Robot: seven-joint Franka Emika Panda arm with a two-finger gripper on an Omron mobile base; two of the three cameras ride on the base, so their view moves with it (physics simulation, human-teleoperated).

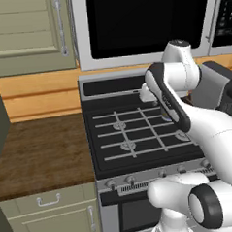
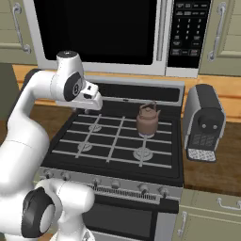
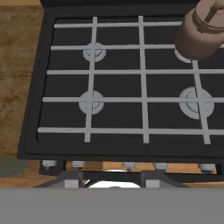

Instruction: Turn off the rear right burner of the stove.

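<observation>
The stove [image 2: 113, 141] carries no brand name that can be read, and the keypad on the microwave [image 2: 99, 35] above it is rows of pale marks too small to make out. The rear right burner [image 2: 147, 133] sits near the back right corner of the cooktop, under the grate bars and under a brown kettle [image 2: 148, 120] that stands on it and hides most of the disc; in the hand view a pale arc of that burner [image 3: 181, 54] peeps out beside the kettle [image 3: 202, 30] at the top right. The other three discs lie bare, the front right one [image 2: 142, 153] just ahead of the kettle. Along the stove's front edge runs a row of small round knobs [image 2: 141, 188], with the arm standing partly in front of them. The gripper [image 2: 92, 101] hangs high above the front middle of the cooktop, well apart from the kettle and from the knobs; whether its fingers are spread or closed cannot be told. A dark coffee machine [image 2: 203, 122] stands on the wooden counter [image 2: 212, 174] just beside the stove's right edge, while the counter [image 1: 37, 152] along the left edge lies bare.
</observation>
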